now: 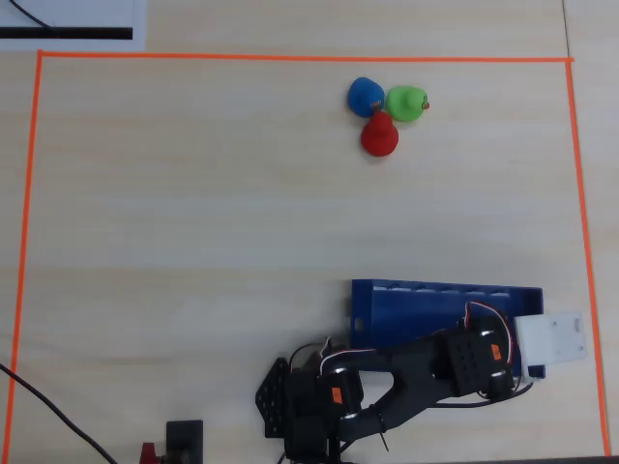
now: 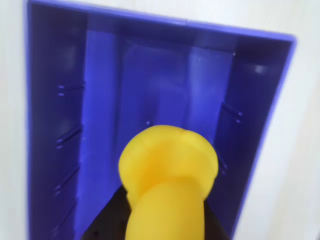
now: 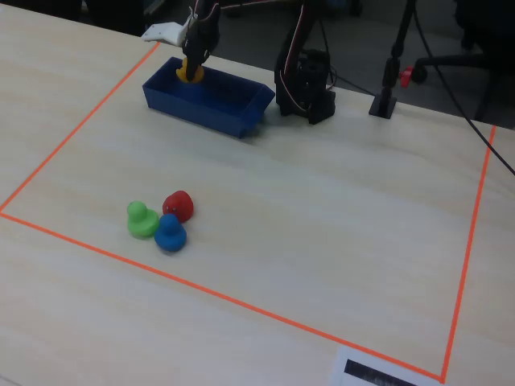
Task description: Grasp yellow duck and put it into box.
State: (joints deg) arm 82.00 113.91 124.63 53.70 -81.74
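A pale wooden tabletop [image 3: 322, 201] carries an orange-taped square. The gripper [image 3: 193, 66] hangs over the box [image 3: 211, 108], jaws closed on the duck [image 2: 167, 170], which sits just below it, above the box's floor. The duck looks light, smooth and a little slippery, best pinched across its rounded body.

Bright even light, blurry wrist view

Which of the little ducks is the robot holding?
The yellow duck, gripped in the end effector over the blue box. The green, red and blue ducks sit clustered far away.
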